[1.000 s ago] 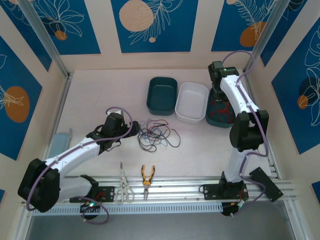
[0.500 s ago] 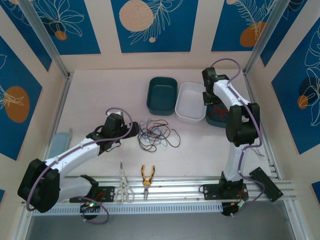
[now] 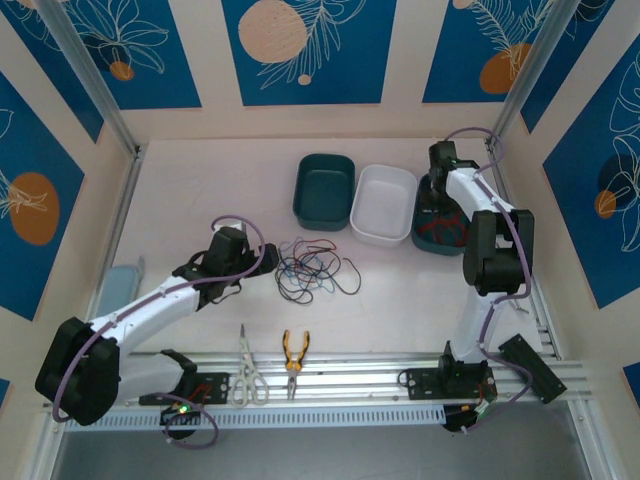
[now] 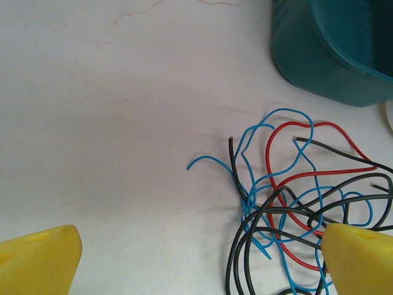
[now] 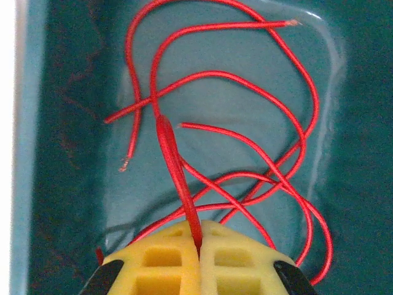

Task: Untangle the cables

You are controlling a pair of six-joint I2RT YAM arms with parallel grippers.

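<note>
Rightward again goes the right arm's wrist, which half a second ago leaned over the white bin (image 3: 385,172); it now stands above the teal bin (image 3: 430,246) at the desk's far right. The left arm and the loose tangle have kept their places.

The right claw (image 3: 438,210) (image 5: 198,238) points down into that bin, its yellow fingers pressed together and pinching a red cable (image 5: 174,157), which rises from between the tips. More red loops lie on the bin's floor (image 5: 61,123) around it.

The left claw (image 3: 262,264) (image 4: 199,261) is spread wide and low over the desk (image 4: 110,92), holding nothing. One fingertip (image 4: 40,258) sits on bare surface; the other (image 4: 359,255) is over the edge of the tangle of cables (image 3: 315,268) (image 4: 295,209). That tangle of blue, black and red wire lies mid-desk, just near of a dark teal bin (image 3: 324,160) (image 4: 331,55) that stands beside the white one.

Scissors (image 3: 248,375) and orange-handled pliers (image 3: 295,362) rest at the desk's near edge.
</note>
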